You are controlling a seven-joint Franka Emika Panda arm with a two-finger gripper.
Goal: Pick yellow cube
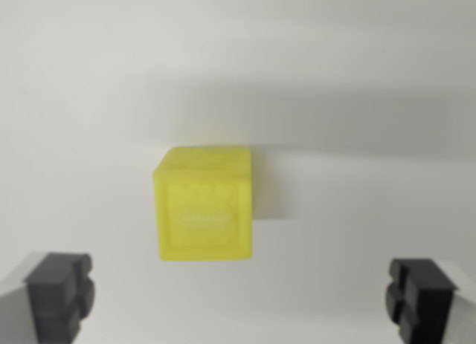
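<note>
A yellow cube [204, 204] sits on a white table [89, 99], a little left of the middle of the wrist view. It is a bright, slightly see-through lemon yellow, like moulded plastic or resin, with softly rounded edges and corners. Its near face carries a raised square border, and inside that frame runs a short line of embossed lettering; the picture is too blurred to read it. The top face shows as a narrow paler band, so the camera looks at the block from slightly above. The block stands flat and square-on, not tilted.

The table is plain, matte and off-white, with no visible grain or marks. A wide soft grey shadow lies across it behind the block, and a fainter one falls just beside the block's side on the wrist view's right. Nothing of the room beyond the surface shows.

The gripper [242, 296] has two dark grey, blocky fingers [61, 293] with stepped, ridged pads, one at each lower corner of the view. They stand wide apart, released, holding nothing. The block lies between their lines but farther from the camera, well clear of both; neither finger touches it. Pale metal or plastic housing shows just outside each finger at the frame edges.
</note>
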